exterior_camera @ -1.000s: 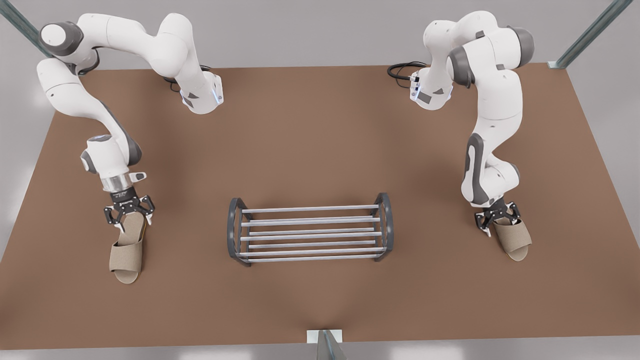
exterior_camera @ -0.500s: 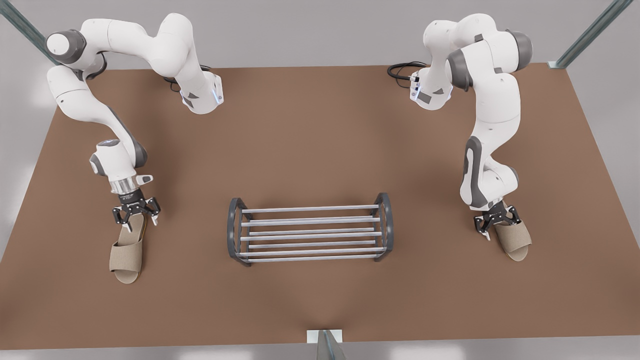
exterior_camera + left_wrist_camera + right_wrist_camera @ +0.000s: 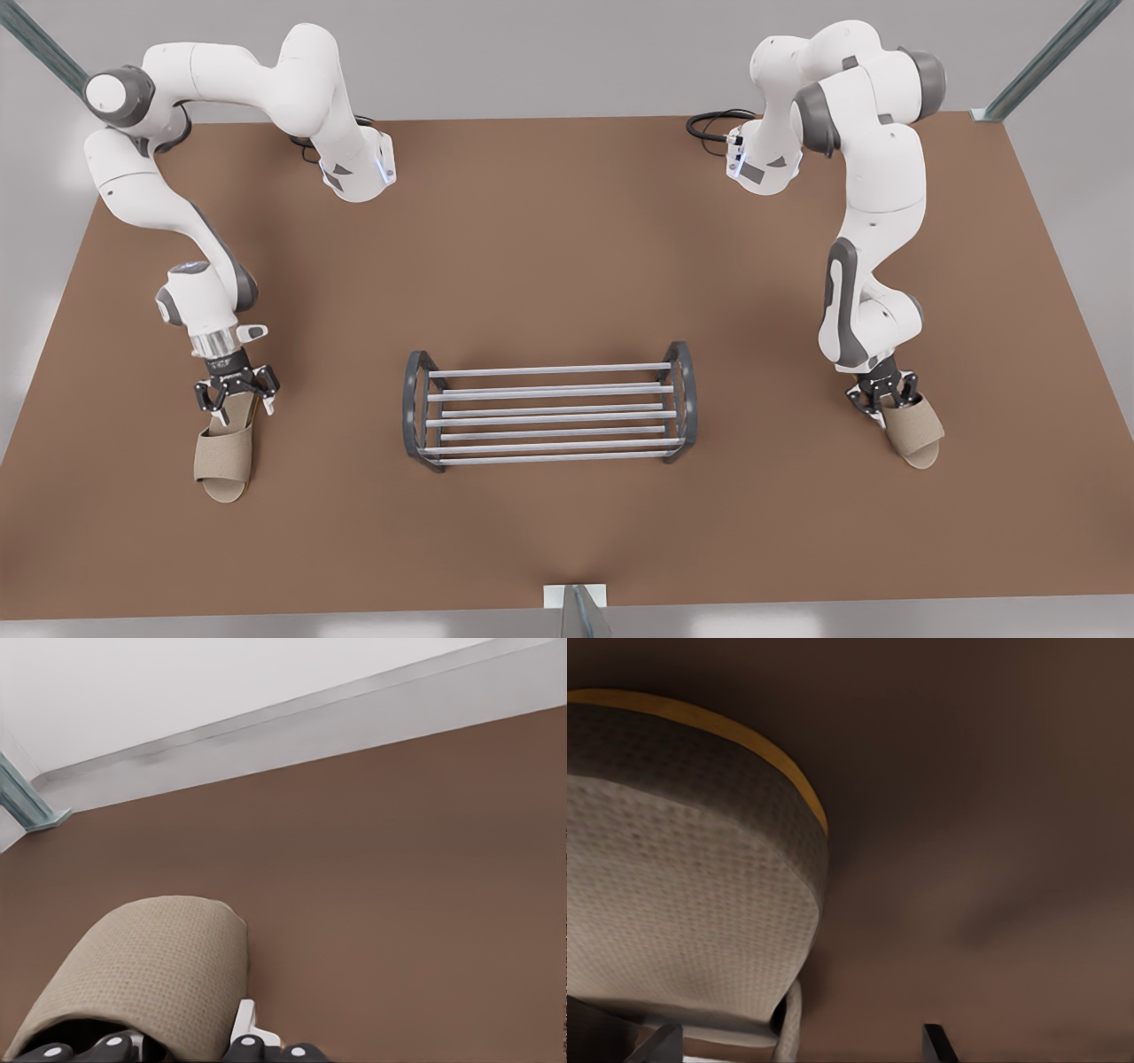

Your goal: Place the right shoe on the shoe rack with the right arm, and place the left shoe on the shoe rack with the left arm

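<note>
The shoe rack stands mid-table, nothing on its silver bars. A beige slipper, the left shoe, lies flat at the front view's left. My left gripper is open and straddles its heel. From the left wrist view the strap rises just beyond the fingers. The right shoe lies at the front view's right, toe angled outward. My right gripper is low over its heel and partly closed. Up close, the right shoe shows a yellow sole edge, with one fingertip off to its side.
The brown table has both arm bases at its far edge and a black cable by one base. A metal post stands at the middle of the front edge. Open table lies between each shoe and the rack.
Both grippers have come down closer onto the shoes' heels. The right gripper's fingers look nearer together than before. The left shoe and the rack have not moved.
</note>
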Robot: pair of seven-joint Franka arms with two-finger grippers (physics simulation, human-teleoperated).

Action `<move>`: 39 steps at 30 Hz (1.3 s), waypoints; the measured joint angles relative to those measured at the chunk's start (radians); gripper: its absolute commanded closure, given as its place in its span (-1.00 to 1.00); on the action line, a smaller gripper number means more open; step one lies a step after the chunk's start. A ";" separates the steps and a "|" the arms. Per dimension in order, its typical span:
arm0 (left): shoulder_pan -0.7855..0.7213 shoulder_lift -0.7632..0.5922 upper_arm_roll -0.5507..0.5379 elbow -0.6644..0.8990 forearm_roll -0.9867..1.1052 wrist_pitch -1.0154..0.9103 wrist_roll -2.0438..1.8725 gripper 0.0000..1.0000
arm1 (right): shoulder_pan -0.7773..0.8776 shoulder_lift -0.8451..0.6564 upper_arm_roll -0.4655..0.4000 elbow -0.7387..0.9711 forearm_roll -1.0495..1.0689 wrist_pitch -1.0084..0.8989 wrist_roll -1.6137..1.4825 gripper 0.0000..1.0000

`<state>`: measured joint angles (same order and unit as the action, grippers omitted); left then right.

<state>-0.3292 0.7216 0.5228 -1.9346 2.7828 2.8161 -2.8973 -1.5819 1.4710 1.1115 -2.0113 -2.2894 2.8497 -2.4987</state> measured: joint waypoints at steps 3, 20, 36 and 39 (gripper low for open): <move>-0.004 -0.015 0.000 0.000 0.000 0.011 0.000 0.16 | 0.013 0.001 0.000 0.025 0.001 0.009 0.004 -1.00; -0.249 -0.462 -0.015 0.016 -0.005 0.270 0.000 0.57 | 0.158 0.021 -0.006 0.188 0.020 0.064 0.017 -1.00; -0.654 -0.522 -0.045 0.312 -0.234 0.571 0.000 0.57 | 0.215 0.047 -0.015 0.263 0.030 0.099 0.012 -1.00; -0.654 -0.443 -0.060 0.357 -0.274 0.582 0.000 0.57 | 0.225 0.050 -0.015 0.280 0.031 0.106 0.009 -1.00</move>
<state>-0.9836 0.2784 0.4627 -1.5778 2.5089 3.3977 -2.8973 -1.3568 1.5208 1.0961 -1.7309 -2.2587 2.9558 -2.4899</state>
